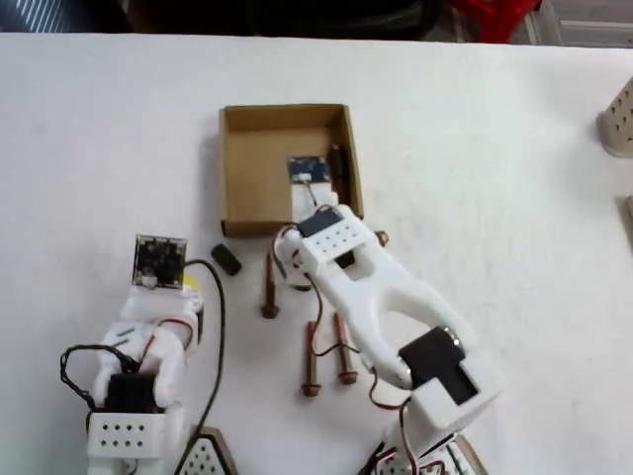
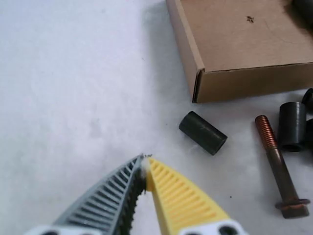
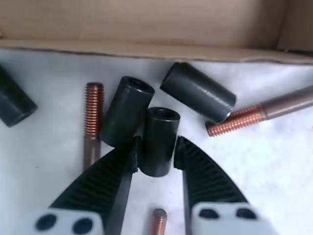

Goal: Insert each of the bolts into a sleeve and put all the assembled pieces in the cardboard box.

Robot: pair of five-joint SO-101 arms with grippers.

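Black sleeve [image 3: 159, 132] pinched in right end effector [image 3: 156, 145]; arm [image 1: 368, 289] outstretched near box [image 1: 262, 168].

Each sleeve [image 3: 157, 142] matt black, each bolt [image 2: 275, 159] coppery threaded metal, cardboard box [image 2: 254, 81] matt, table [image 2: 73, 73] smooth.

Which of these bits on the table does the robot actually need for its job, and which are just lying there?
Needed:
cardboard box
bolts
loose sleeves
sleeve clamped in the right gripper

Just lying about:
pale holed block, far right in the high view
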